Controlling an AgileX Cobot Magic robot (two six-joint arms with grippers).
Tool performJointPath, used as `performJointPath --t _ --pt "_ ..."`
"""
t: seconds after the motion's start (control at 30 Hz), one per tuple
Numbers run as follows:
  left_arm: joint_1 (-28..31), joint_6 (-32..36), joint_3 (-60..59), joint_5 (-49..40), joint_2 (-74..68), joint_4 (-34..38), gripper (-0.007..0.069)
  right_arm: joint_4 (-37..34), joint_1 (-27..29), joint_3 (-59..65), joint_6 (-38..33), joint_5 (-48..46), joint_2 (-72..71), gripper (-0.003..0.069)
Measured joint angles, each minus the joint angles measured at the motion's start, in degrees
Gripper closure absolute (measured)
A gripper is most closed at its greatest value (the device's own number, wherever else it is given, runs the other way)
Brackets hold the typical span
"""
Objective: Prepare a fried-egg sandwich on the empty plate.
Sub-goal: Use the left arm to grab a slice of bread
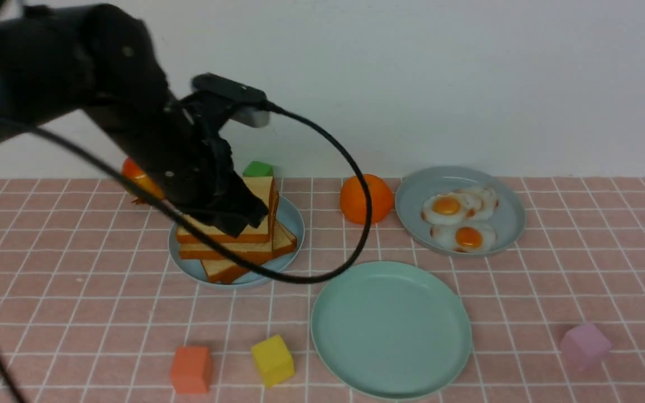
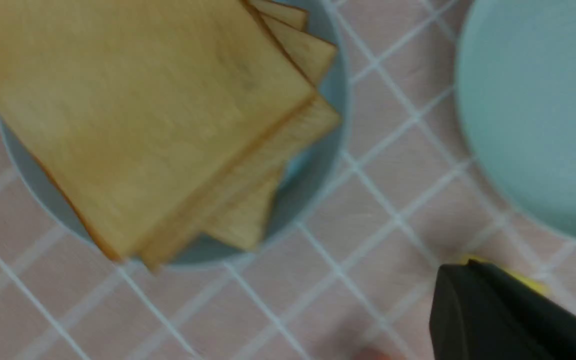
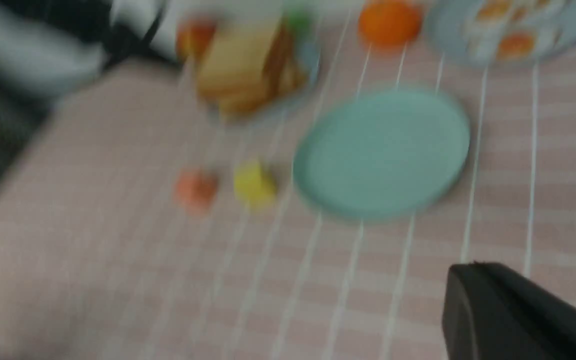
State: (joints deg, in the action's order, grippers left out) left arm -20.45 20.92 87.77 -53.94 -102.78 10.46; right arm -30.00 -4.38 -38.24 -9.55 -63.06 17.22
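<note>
Black left gripper (image 1: 241,219), closed, moves above the stacked square tan toast slices (image 1: 252,249). Black right gripper (image 3: 473,287) is closed too. The round mint-green plate (image 1: 389,330) lies near, pink cloth (image 1: 524,291) showing all round its rim.

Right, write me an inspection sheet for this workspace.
Surface: pink checked cloth, lying flat.
Job's things: toast stack on blue plate; fried eggs on grey plate; green plate empty.
Clutter: orange cube, yellow cube, pink cube, green cube, orange ball.
Grippers: left gripper shut above the toast; right gripper shut, nothing seen in it.
Cables: black cable loops over the blue plate.
Surroundings: plain white wall.
</note>
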Motion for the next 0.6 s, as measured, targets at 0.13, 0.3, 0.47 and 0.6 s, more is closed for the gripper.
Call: performJointPath --t 0.13,0.3,0.47,0.6 --pt "0.0 8.9 1.9 0.8 -4.1 -3.4 0.0585 3.5 -3.5 -9.7 -4.1 -8.1 6.5 0.0661" --pt "0.0 14.9 2.1 5.5 -5.9 -4.1 0.0443 4.5 -7.3 -11.5 -5.4 -6.7 7.4 0.0658" --pt "0.0 19.6 2.3 12.1 -9.8 -4.9 0.0234 5.7 -8.5 -11.6 -5.6 -4.3 7.5 0.0656" --pt "0.0 23.0 2.3 13.2 -11.4 -6.6 0.0204 6.2 -8.5 -11.6 -5.6 -4.1 7.5 0.0655"
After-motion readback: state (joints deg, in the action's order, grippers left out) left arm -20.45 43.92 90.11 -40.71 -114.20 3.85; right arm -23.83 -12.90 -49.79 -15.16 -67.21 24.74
